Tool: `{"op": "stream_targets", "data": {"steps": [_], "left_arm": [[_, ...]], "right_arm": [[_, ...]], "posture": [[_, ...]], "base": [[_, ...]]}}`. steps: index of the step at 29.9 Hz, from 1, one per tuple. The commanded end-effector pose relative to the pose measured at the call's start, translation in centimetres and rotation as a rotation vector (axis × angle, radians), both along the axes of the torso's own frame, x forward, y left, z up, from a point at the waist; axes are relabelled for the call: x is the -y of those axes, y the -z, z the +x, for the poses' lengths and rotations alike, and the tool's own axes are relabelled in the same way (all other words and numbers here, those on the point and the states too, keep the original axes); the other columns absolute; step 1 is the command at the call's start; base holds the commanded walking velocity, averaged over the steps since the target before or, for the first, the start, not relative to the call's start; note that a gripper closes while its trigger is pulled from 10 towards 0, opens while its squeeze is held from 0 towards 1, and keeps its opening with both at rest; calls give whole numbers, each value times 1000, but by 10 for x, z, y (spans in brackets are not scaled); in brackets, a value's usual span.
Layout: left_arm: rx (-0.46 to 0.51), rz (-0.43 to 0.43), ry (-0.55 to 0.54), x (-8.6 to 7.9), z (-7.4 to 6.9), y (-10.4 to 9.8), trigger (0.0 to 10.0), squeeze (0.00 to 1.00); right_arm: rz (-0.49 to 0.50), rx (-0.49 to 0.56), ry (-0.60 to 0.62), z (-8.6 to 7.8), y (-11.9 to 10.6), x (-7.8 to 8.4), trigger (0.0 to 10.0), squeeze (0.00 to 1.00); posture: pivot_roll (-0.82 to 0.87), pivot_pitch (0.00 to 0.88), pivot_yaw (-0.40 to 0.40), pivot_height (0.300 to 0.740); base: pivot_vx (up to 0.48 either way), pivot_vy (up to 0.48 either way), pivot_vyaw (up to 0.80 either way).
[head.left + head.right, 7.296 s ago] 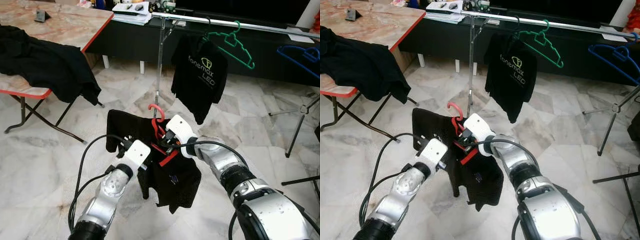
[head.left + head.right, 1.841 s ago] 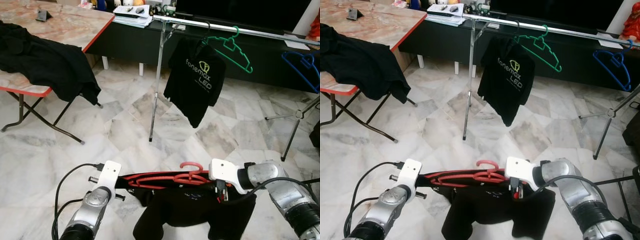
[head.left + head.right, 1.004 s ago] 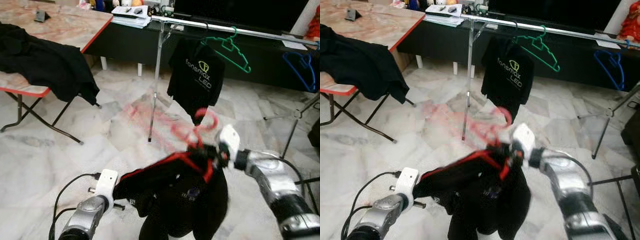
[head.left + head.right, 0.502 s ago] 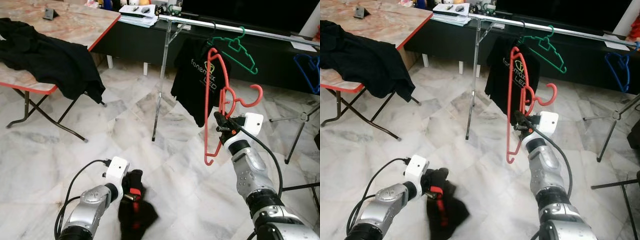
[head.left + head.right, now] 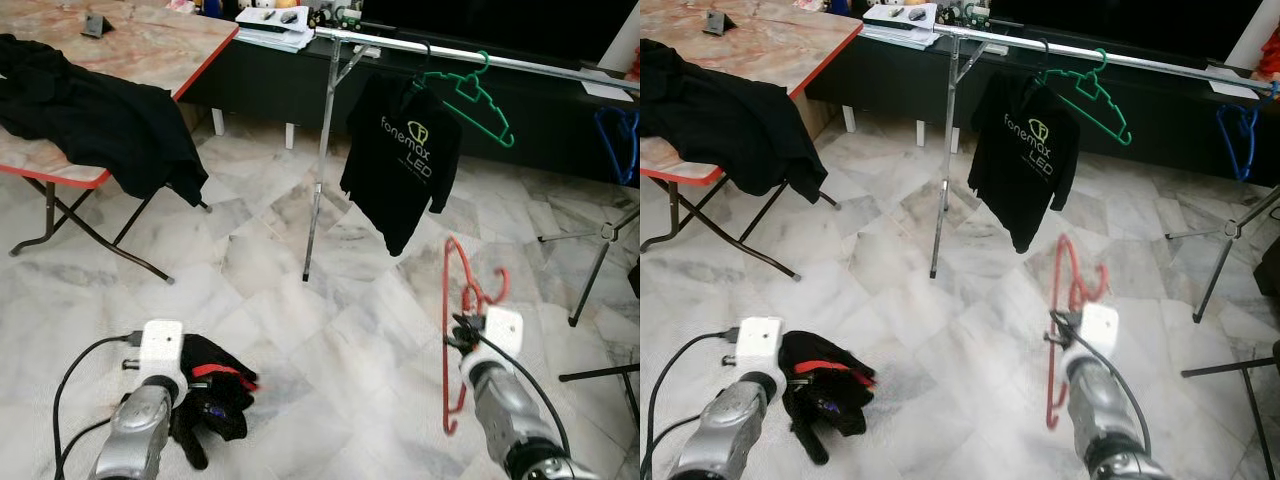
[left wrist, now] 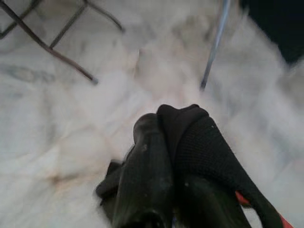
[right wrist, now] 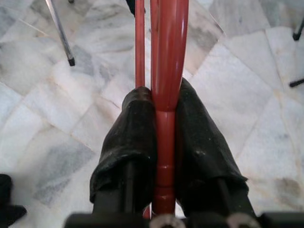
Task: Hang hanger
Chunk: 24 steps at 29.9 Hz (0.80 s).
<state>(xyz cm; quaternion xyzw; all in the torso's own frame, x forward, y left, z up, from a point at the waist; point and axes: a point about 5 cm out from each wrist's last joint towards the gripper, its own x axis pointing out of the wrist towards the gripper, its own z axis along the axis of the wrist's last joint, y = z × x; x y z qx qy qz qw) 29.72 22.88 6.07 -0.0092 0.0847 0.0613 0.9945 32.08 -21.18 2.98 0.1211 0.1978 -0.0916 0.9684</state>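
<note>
**Red hanger held bare, black garment bunched at the other arm**

The right gripper [image 7: 164,128] pinches the red hanger [image 5: 456,330] between its two black fingers [image 7: 133,128], low over the marble floor [image 5: 330,330] at the robot's right. The hanger stands edge-on and roughly upright, its hook curling toward the right, with nothing draped on it. It is well apart from the silver clothes rail [image 5: 470,55] beyond, where a black printed T-shirt [image 5: 400,160] hangs beside a green hanger [image 5: 478,88]; a blue hanger [image 5: 622,135] hangs farther right.

At the robot's left, the left gripper [image 6: 166,156] is pressed into a bunched black garment with red trim [image 5: 215,395], which hangs crumpled from it close to the floor. Cloth wraps the fingers, and they appear to be clamped on it. A folding table with a red edge [image 5: 150,30] stands at far left, another dark garment [image 5: 90,115] draped across it.
</note>
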Motion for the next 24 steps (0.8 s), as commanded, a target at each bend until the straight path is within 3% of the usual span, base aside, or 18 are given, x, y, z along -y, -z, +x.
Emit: {"op": "stream_targets", "data": {"steps": [1, 6, 10, 14, 19, 24], "left_arm": [[120, -43, -13, 0, -2, -14, 10000, 0], [135, -42, -16, 4, -9, -10, 10000, 0], [93, -8, -101, -15, -23, 5, 10000, 0], [140, -18, -180, -28, -27, -2, 10000, 0], [266, -33, -133, -17, -23, -31, 10000, 0], [305, -51, -100, -3, -20, -40, 10000, 0]], "right_arm": [[19, -52, 49, -13, 15, 3, 10000, 0], [61, -94, 95, -25, 28, 0, 10000, 0], [54, -156, 102, -39, 43, -6, 10000, 0], [53, -167, 89, -44, 48, -8, 10000, 0], [53, -216, 91, -54, 57, -6, 10000, 0], [52, -274, 70, -64, 66, -9, 10000, 0]], "posture": [[28, 170, -87, 740], [26, 157, -78, 740], [37, 153, -71, 740], [44, 148, -73, 740], [44, 137, -65, 740], [47, 129, -59, 740]], "base": [[0, 0, 0], [0, 0, 0], [0, 0, 0], [0, 0, 0], [0, 0, 0], [0, 0, 0]]}}
